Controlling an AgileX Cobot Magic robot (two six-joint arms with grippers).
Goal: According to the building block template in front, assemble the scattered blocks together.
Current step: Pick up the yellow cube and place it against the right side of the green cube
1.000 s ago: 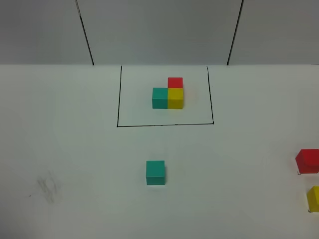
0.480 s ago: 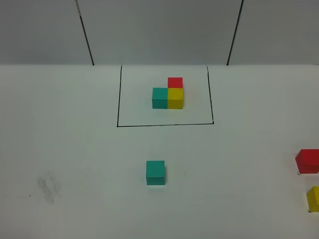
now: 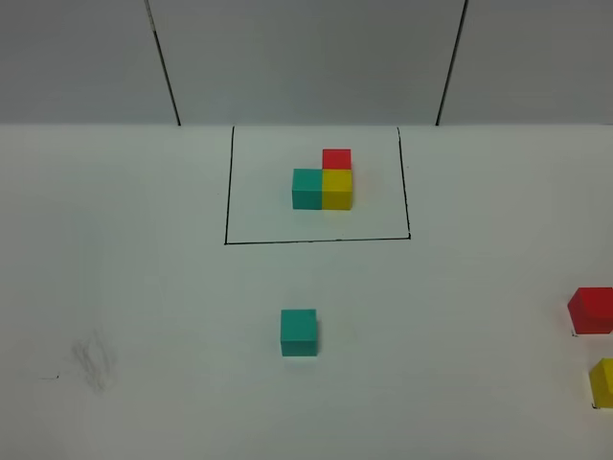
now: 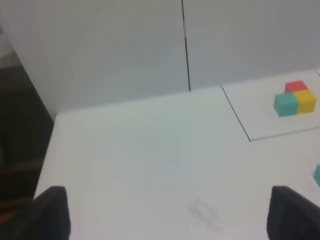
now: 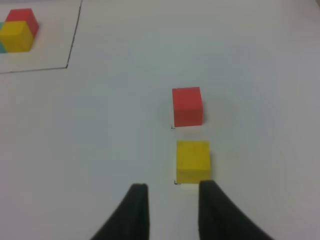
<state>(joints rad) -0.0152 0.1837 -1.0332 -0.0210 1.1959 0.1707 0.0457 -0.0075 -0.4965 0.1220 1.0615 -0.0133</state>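
Black left gripper (image 4: 167,220) hung released over bare desk (image 3: 144,287). Teal block (image 3: 299,332) sat near the framed template (image 3: 323,179), with red block (image 3: 591,310) and yellow block (image 3: 603,381) far right. Your right gripper (image 5: 172,200), partly open and empty just behind yellow, risked knocking it askew unless opened wider first.
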